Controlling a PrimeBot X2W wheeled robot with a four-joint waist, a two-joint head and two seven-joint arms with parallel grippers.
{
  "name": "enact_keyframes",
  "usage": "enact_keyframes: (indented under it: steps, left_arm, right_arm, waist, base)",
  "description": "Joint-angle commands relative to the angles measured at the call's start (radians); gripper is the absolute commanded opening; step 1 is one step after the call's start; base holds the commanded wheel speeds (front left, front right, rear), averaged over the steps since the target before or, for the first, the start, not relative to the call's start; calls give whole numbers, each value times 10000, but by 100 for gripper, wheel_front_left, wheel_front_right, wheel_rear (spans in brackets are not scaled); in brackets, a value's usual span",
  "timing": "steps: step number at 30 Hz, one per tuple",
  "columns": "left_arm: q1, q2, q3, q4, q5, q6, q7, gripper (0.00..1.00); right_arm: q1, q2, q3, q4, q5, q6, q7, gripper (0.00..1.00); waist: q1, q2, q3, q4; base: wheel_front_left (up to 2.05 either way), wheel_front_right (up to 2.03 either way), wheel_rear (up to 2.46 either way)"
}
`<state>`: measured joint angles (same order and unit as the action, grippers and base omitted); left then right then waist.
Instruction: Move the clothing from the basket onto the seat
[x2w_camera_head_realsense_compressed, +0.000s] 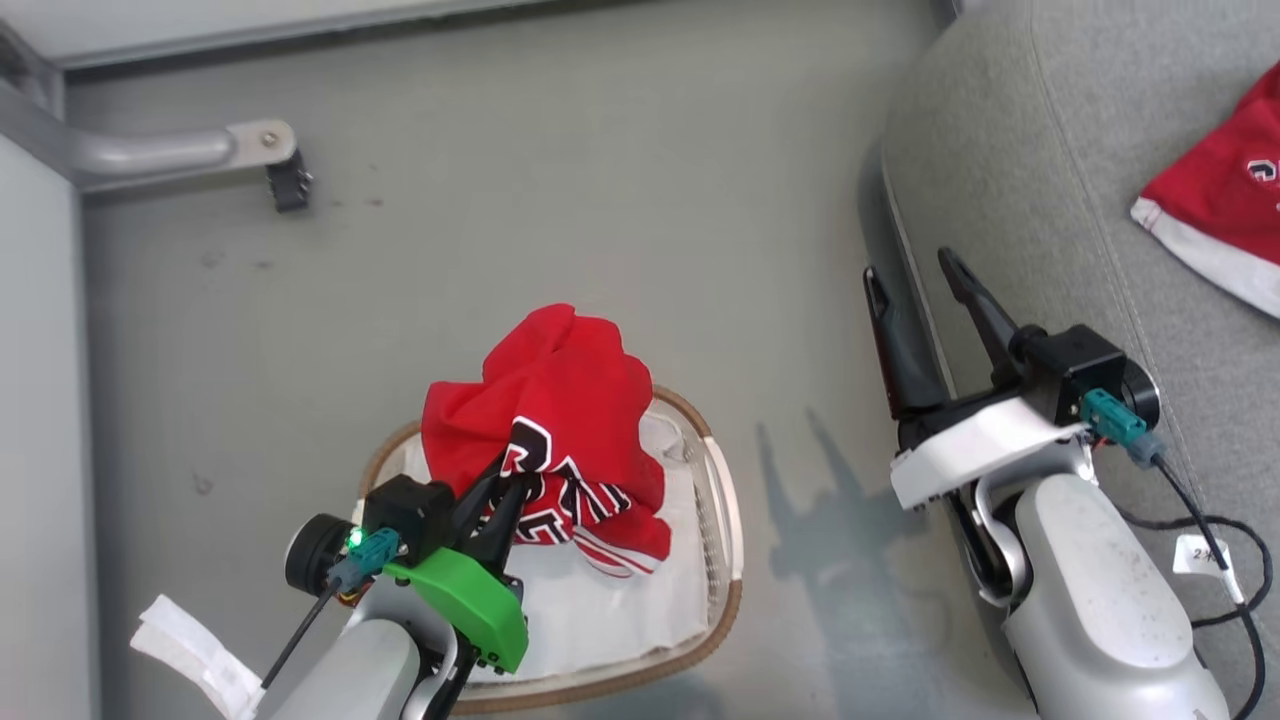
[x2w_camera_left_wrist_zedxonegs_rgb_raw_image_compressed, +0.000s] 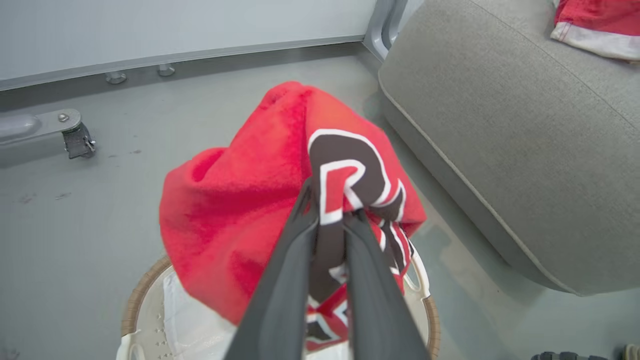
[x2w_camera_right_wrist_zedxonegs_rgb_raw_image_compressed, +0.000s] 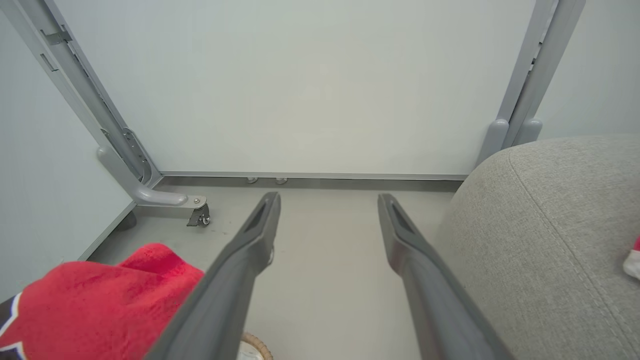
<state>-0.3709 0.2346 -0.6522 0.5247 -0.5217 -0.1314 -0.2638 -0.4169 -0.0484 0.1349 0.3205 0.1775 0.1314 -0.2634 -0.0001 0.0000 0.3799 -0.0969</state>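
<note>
1. The left gripper pinches the red jersey by its lettering, holding it bunched over the basket.
2. The right gripper hangs spread and empty beside the left edge of the seat.
3. A second red garment lies on the seat, well apart from the basket.

We see a grey floor with small dark marks, a metal leg ending in a black caster, and pale wall panels.
</note>
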Motion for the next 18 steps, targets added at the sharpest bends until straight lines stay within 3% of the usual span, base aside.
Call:
enact_keyframes:
  steps: [1, 10, 18]
  left_arm:
    - [303, -68, 238, -220, 167, 15, -9, 0]
    - [894, -343, 1596, -1701, 718, 15, -9, 0]
    - [752, -527, 2159, -2941, 776, 15, -9, 0]
  right_arm:
    - [253, -44, -25, 83, -3, -14, -19, 100]
    - [1160, -41, 36, 352, 217, -14, -19, 100]
    - [1843, -41, -49, 558, 364, -14, -19, 100]
  waist:
    - [1, 0, -860, 564]
    - [1, 0, -1774, 752]
    - [1, 0, -2240, 911]
  base:
    - [0, 0, 0]
    - [0, 0, 0]
    - [0, 0, 0]
